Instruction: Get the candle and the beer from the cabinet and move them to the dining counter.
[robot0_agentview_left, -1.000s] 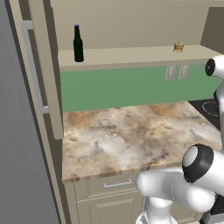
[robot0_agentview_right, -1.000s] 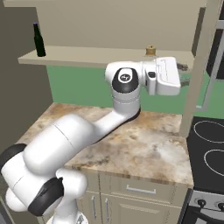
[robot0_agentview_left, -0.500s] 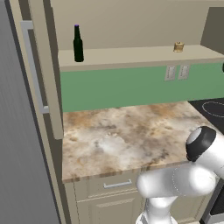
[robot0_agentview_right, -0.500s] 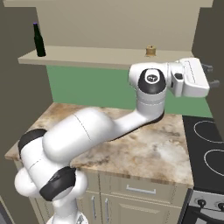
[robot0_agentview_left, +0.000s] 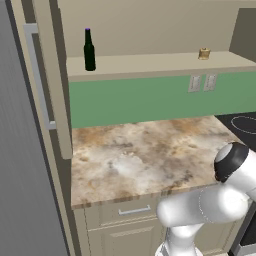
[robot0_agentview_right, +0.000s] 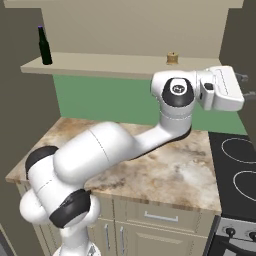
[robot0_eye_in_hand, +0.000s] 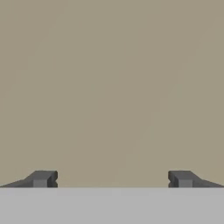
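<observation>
Facing the bare beige inside of the open cabinet door, our claw (robot0_eye_in_hand: 112, 179) gapes empty. On the cabinet (robot0_agentview_right: 125, 64) shelf, the candle (robot0_agentview_right: 172, 58) looks light and rigid; we'd pinch its sides. The beer (robot0_agentview_right: 45, 46) stands far left: slippery glass.

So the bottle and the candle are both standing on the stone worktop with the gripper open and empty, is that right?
Not quite: the bottle and candle stand on the cabinet shelf above the stone worktop, as the left base view shows. The gripper is indeed open and empty.
</observation>
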